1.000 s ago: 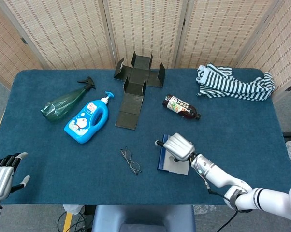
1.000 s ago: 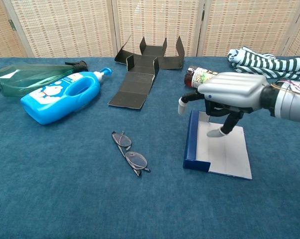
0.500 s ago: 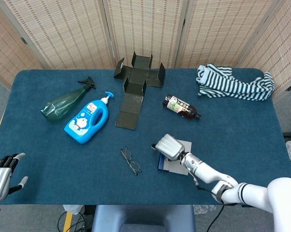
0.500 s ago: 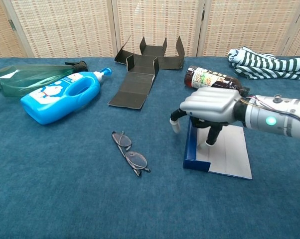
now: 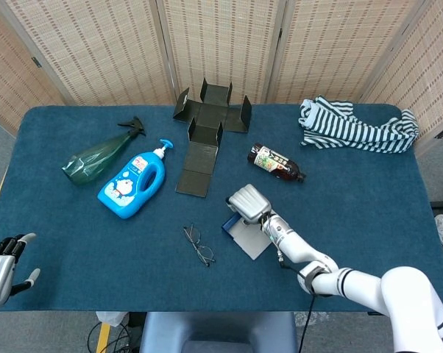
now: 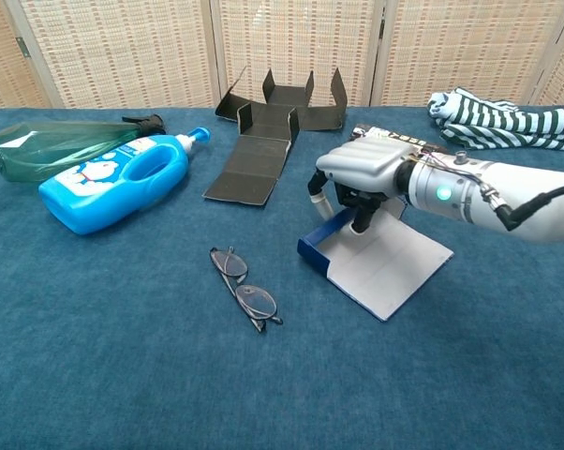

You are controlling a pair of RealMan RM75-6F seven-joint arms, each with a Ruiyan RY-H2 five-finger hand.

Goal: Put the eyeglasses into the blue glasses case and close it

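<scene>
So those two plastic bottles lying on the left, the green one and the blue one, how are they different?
The green spray bottle is see-through and dark green, with a black trigger nozzle; the blue detergent bottle is opaque bright blue, with a cartoon label and a blue pump top. The green one is slimmer and tapers toward its nozzle, while the blue one is squarer with a built-in handle. Both lie on their sides, side by side on the blue table, tops pointing toward the screens.
</scene>
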